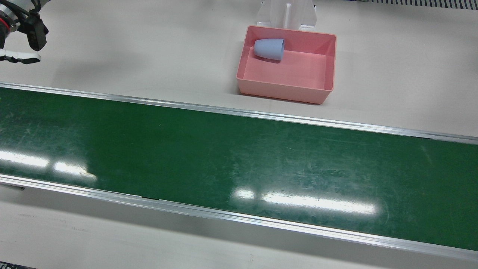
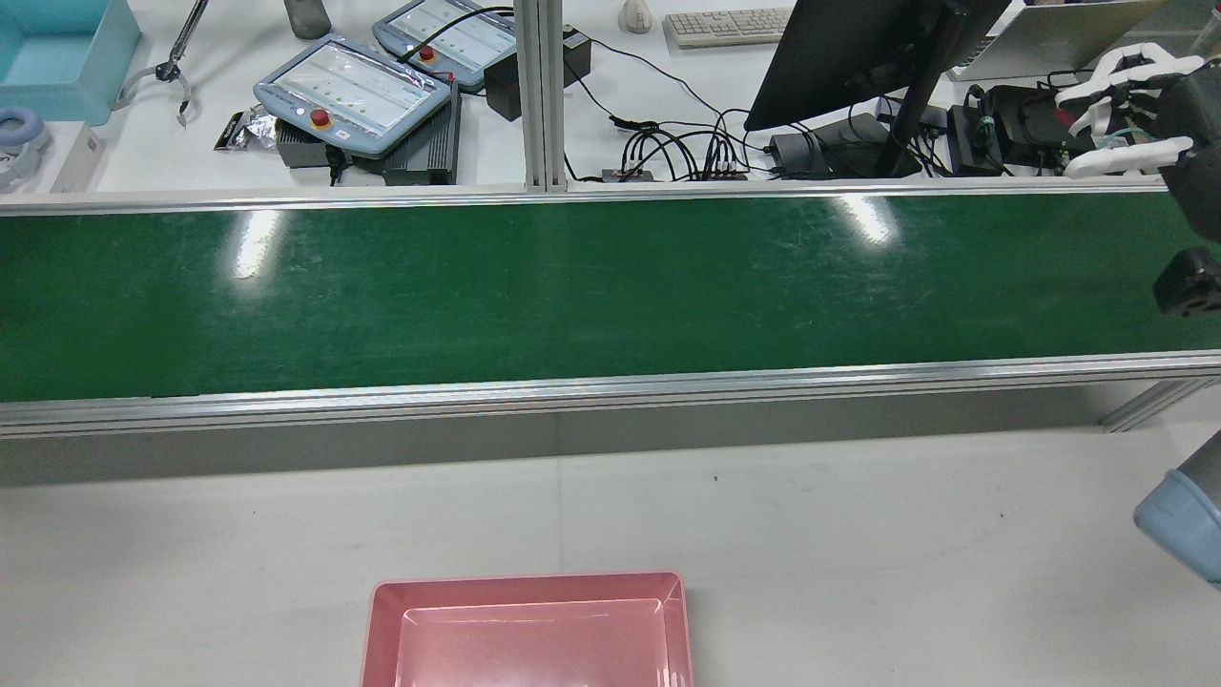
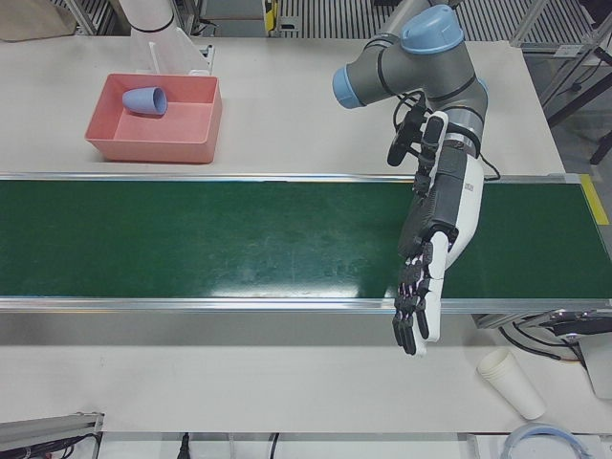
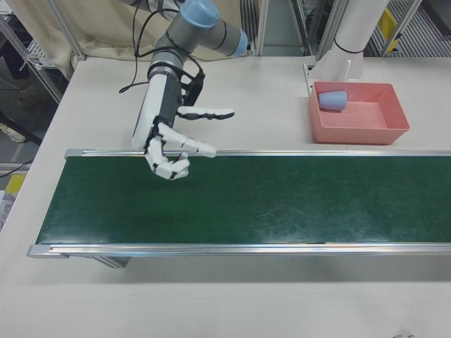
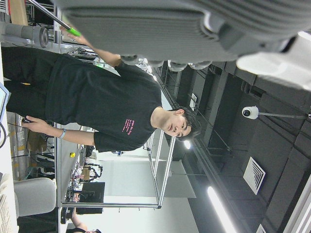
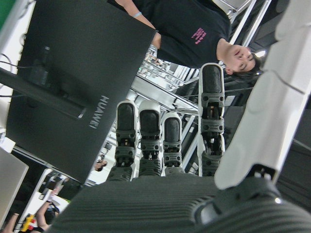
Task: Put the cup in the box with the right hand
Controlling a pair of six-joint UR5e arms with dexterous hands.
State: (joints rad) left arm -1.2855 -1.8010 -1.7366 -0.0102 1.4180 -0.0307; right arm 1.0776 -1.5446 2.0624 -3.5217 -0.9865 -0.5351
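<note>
A pale blue cup [image 1: 269, 49] lies on its side in the back corner of the pink box [image 1: 284, 92], also seen in the left-front view [image 3: 143, 99] and the right-front view [image 4: 332, 100]. My right hand [image 4: 176, 151] is open and empty, fingers spread, above the near rail of the green belt, far from the box [image 4: 359, 132]. It shows at the edge of the front view [image 1: 18, 56] and the rear view [image 2: 1130, 105]. My left hand [image 3: 426, 277] is open and empty, stretched across the belt, fingers pointing to the operators' side.
The green conveyor belt [image 1: 239, 160] runs across the table between aluminium rails. Stacked paper cups [image 3: 512, 382] lie beyond the belt. A monitor [image 2: 839, 48], teach pendants [image 2: 353, 91] and cables sit behind it. A person [image 5: 112, 107] stands there.
</note>
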